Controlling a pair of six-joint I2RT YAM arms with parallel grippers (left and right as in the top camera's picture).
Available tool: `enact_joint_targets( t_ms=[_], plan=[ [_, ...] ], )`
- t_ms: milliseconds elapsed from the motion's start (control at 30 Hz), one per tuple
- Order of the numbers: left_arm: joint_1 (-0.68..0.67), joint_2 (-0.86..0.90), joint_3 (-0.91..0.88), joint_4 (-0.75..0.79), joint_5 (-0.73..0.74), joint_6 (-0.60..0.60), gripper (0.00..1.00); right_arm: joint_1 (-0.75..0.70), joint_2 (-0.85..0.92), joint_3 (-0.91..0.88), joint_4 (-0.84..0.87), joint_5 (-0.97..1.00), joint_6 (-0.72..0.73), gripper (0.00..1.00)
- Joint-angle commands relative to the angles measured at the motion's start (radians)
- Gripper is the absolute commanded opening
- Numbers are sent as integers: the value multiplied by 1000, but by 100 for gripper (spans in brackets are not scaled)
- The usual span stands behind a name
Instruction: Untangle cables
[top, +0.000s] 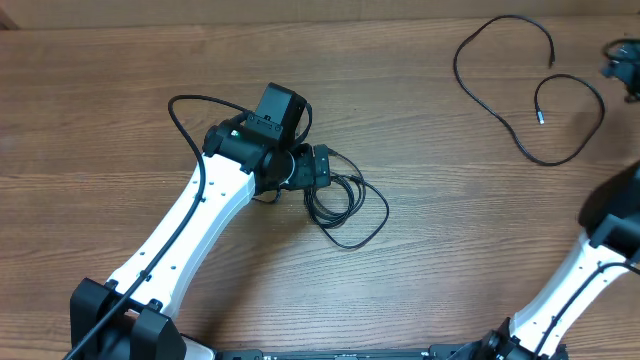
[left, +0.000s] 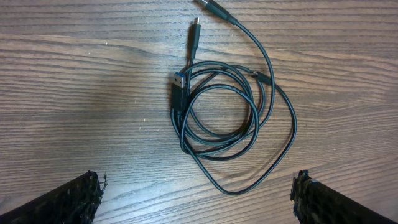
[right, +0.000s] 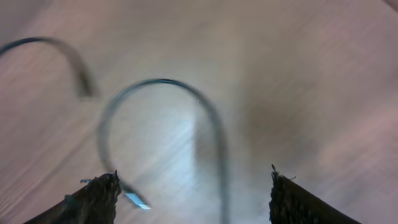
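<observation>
Coil of cables lies mid-table, at 4 o'clock from left gripper, spread wide; best to pinch one plug end, pull outward slowly; right gripper, wide too, over loose cable at 2 o'clock.

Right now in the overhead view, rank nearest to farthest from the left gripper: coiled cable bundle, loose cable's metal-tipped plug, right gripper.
From the left gripper:
1. coiled cable bundle: right beside it, mid-table.
2. loose cable's metal-tipped plug: upper right, well clear of the bundle.
3. right gripper: far right edge, past the plug.
</observation>
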Motion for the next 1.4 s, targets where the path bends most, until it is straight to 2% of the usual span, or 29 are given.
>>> enact_joint_targets(
  t_ms=[0,433,567,633,767,967,1033,1100,1167,1367],
  plan=[
    [6,0,-2,1,-14,-6,100,-41,18,-15,-34,18,81,78],
    [6,0,-2,1,-14,-6,100,-32,18,-297,103,-2,80,77],
    [6,0,-2,1,-14,-6,100,-32,18,-366,159,-2,80,73],
    [6,0,-2,1,-14,-6,100,-30,18,-408,193,-2,80,66],
    [6,0,-2,1,-14,-6,99,-27,18,-454,237,-2,80,59],
    [6,0,-2,2,-14,-6,100,-24,18,-481,279,-2,80,38],
    [6,0,-2,1,-14,-6,100,-23,18,-487,287,-2,80,28],
    [6,0,-2,1,-14,-6,99,-19,18,-494,298,-2,80,13],
    [6,0,-2,1,-14,-6,99,-17,18,-497,305,-2,80,6],
    [6,0,-2,1,-14,-6,99,-15,18,-457,323,-6,81,4]
  ],
)
